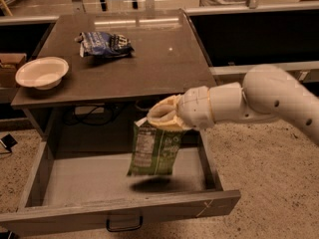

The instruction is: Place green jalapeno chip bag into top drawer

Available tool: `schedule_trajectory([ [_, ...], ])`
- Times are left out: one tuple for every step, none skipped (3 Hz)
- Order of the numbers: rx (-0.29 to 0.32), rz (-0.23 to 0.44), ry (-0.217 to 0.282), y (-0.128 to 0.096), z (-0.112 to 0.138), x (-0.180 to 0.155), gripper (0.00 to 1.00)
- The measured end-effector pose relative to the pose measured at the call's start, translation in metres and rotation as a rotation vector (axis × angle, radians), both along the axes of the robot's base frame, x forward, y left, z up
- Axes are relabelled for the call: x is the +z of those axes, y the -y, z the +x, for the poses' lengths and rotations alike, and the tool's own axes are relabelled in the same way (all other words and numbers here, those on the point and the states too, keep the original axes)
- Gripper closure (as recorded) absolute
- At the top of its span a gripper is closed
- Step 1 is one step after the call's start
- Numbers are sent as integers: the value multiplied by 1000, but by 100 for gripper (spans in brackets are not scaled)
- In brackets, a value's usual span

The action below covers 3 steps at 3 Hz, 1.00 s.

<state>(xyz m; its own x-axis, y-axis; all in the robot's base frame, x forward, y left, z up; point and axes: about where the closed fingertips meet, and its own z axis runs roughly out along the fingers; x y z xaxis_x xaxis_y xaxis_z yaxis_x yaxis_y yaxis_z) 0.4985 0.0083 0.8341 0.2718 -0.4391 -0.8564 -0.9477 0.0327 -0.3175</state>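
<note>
Above drawer (pixel 119 210), hand (pixel 162 116) holds bag (pixel 155 156), label (pixel 143 146) unreadable.

The bag (pixel 154 151) is green, its facing side darker, with a white panel of black print. At its 12 o'clock the gripper (pixel 162 116) is cream-tan, on a white arm (pixel 259 101). The drawer (pixel 60 218) is grey, its handle (pixel 123 227) black. The tabletop (pixel 159 68) is dark brown. At 11 o'clock lies a blue bag (pixel 104 44) with white lettering, and at 10 a white bowl (pixel 42 72). The floor (pixel 269 178) is speckled beige.
</note>
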Motion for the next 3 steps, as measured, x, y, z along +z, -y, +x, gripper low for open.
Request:
schedule_trajectory([
  [-7, -2, -71, -11, 1, -50, 82],
  [-7, -1, -77, -12, 0, -54, 59],
  [-7, -1, -77, -12, 0, -54, 36],
])
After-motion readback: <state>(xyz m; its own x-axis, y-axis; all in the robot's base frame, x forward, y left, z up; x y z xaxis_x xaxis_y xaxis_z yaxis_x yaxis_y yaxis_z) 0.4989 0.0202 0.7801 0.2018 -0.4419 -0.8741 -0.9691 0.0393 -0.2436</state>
